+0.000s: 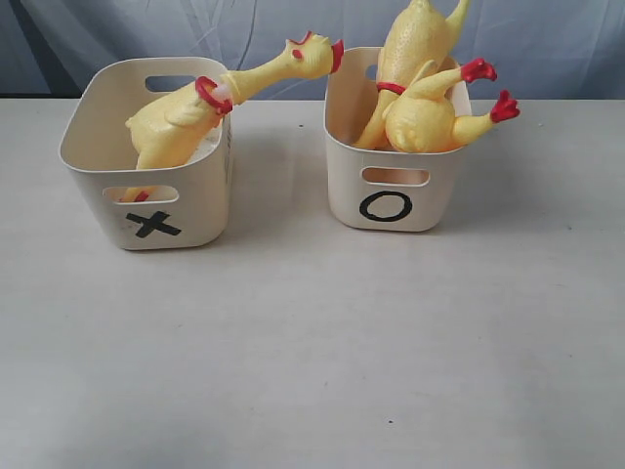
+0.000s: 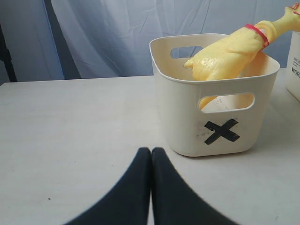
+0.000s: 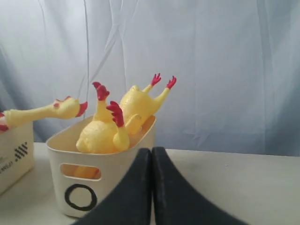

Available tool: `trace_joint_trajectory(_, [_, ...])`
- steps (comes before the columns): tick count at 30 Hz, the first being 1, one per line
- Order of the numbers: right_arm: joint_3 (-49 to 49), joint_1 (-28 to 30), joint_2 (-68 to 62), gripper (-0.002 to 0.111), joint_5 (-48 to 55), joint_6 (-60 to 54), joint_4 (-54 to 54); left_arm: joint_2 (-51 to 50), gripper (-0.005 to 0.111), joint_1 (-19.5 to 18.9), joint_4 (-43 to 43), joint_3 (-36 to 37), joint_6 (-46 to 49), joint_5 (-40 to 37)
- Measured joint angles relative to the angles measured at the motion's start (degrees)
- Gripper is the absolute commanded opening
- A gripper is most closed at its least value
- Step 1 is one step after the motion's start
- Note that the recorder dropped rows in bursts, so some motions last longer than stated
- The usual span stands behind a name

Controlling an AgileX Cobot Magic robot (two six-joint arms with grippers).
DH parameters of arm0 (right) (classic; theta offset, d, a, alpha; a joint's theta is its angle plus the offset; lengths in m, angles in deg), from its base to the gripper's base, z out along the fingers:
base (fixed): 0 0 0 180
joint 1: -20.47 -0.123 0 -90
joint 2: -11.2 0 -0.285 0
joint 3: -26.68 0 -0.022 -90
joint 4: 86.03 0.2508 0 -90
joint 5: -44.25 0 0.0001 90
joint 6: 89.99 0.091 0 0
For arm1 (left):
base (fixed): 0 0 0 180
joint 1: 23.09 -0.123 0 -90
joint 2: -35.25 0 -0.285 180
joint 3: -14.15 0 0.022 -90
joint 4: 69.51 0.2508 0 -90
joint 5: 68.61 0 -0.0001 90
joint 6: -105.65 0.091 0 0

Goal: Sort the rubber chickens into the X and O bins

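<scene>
The X bin point(image 1: 186, 210) point(image 2: 187, 112) stands at the left and holds one rubber chicken point(image 1: 186, 117) point(image 2: 225, 54) whose neck and head point(image 1: 311, 56) stick out over the rim toward the right. The O bin point(image 1: 342, 166) point(image 3: 112, 161) stands at the right with two chickens in it: one body-up point(image 1: 415, 39) point(image 3: 138, 103), one with red feet up point(image 1: 430, 117) point(image 3: 101, 133). Neither gripper shows in the exterior view. My left gripper point(image 2: 151, 151) is shut and empty, well above the table before the X bin. My right gripper point(image 3: 151, 151) is shut and empty beside the O bin.
A pale grey table point(image 1: 312, 352) carries both bins. A blue-grey curtain point(image 1: 146, 29) hangs behind the table. A gap of table separates the two bins.
</scene>
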Motion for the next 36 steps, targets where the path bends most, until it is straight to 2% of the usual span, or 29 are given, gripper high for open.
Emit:
trace_joint_trajectory(3, [0.0, 0.0, 0.1, -0.001, -1.9, 8.5, -11.1, 0.0, 0.000, 0.0, 0.0, 0.0, 0.0, 0.0])
trace_joint_trajectory(6, [0.0, 0.0, 0.1, -0.001, -3.0, 25.9, -27.7, 0.0, 0.000, 0.0, 0.0, 0.0, 0.0, 0.0])
trace_joint_trajectory(11, [0.0, 0.0, 0.1, -0.001, 0.4, 64.9, -66.2, 0.0, 0.000, 0.0, 0.0, 0.0, 0.0, 0.0])
trace_joint_trajectory(14, [0.0, 0.0, 0.1, -0.001, 6.8, 87.0, -84.2, 0.0, 0.000, 0.0, 0.0, 0.0, 0.0, 0.0])
trace_joint_trajectory(16, [0.0, 0.0, 0.1, -0.001, 8.8, 94.7, -90.8, 0.0, 0.000, 0.0, 0.0, 0.0, 0.0, 0.0])
trace_joint_trajectory(20, [0.0, 0.0, 0.1, -0.001, 9.9, 100.4, -95.9, 0.0, 0.000, 0.0, 0.0, 0.0, 0.0, 0.0])
trace_joint_trajectory(36, [0.0, 0.0, 0.1, -0.001, 9.9, 94.7, -95.6, 0.0, 0.000, 0.0, 0.0, 0.0, 0.0, 0.0])
